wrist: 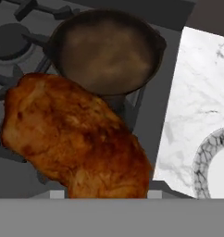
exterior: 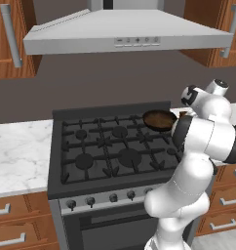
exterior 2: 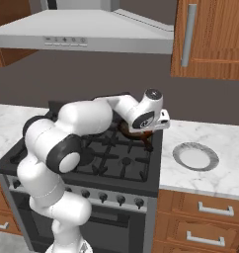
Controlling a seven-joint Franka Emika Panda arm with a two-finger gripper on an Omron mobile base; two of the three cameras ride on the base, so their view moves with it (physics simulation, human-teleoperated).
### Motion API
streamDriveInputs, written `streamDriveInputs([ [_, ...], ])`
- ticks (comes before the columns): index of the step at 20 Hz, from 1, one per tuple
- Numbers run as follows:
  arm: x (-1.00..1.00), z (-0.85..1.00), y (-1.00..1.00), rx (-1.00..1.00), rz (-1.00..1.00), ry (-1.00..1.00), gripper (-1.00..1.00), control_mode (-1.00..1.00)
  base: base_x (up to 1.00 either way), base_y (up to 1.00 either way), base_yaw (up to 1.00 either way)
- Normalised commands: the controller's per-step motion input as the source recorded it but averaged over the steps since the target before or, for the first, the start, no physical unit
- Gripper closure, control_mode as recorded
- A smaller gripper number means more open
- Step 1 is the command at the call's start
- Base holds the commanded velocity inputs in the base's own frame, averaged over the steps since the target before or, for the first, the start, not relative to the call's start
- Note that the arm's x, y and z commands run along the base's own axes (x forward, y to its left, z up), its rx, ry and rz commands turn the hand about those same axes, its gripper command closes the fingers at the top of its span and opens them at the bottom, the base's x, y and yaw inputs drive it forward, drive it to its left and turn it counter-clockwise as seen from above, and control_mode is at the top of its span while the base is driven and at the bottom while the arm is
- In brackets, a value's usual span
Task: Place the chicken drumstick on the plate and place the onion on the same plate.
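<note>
One chicken drumstick held in the jaws hangs over the black stove, beside marble counter.

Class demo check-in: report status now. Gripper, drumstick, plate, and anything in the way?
Gripper over the stove's right edge, shut on chicken drumstick. Plate bare on the counter to the right. Skillet just beyond; path to plate looks open.

Orange-brown mottled chicken drumstick w/ darker patches; dark round brown-bottomed skillet beside it; grey-white round plate, veined rim; white marble counter, grey veins.
</note>
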Motion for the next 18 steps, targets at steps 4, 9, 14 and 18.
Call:
streamDriveInputs([
  [4, -0.3, 0.0, -0.66, -0.03, 0.0, 0.05, 1.0, -1.0, 0.0, 0.0, 0.0],
  [9, -0.14, 0.0, -0.59, -0.09, 0.0, 0.05, 1.0, -1.0, 0.0, 0.0, 0.0],
  [14, -0.03, -0.05, -0.57, -0.05, 0.0, 0.03, 1.0, -1.0, 0.0, 0.0, 0.0],
  [18, -0.03, -0.08, -0.58, 0.0, 0.0, 0.02, 1.0, -1.0, 0.0, 0.0, 0.0],
])
